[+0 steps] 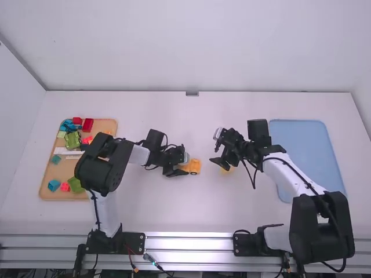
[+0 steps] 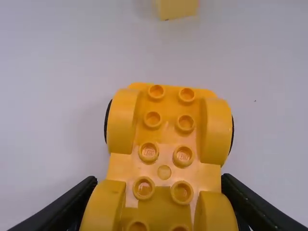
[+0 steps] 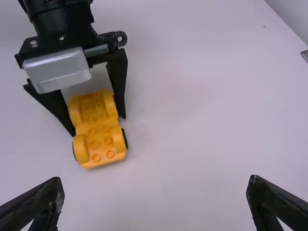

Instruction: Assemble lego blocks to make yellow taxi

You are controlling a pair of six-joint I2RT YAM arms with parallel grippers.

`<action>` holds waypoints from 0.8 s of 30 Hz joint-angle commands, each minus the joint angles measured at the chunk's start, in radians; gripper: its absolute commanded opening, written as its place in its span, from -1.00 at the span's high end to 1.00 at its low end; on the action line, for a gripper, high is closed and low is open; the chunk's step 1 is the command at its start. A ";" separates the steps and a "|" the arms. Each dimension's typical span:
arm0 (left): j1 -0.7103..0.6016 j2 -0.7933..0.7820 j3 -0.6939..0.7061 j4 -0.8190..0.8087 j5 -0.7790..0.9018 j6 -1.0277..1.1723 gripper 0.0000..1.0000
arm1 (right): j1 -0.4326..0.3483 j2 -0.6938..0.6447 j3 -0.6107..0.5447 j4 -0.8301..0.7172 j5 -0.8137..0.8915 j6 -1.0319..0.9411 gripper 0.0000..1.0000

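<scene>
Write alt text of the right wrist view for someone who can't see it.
A yellow-orange toy car base with round studs is at the left arm's black claw, against a white table. In the foreground, the right arm's claw stands open, its two dark fingers wide apart.
</scene>
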 commanded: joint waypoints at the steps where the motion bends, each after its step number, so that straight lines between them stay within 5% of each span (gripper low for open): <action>1: 0.032 -0.003 -0.051 0.010 -0.048 -0.072 -0.31 | -0.011 -0.005 -0.010 -0.010 -0.032 -0.001 -0.98; 12: 0.066 -0.004 -0.077 0.006 -0.006 -0.046 -0.33 | -0.092 0.002 -0.061 -0.087 -0.111 -0.266 -0.96; 24: 0.063 -0.004 -0.073 -0.034 -0.004 -0.029 0.15 | -0.202 0.253 -0.079 0.037 -0.198 -0.437 -0.98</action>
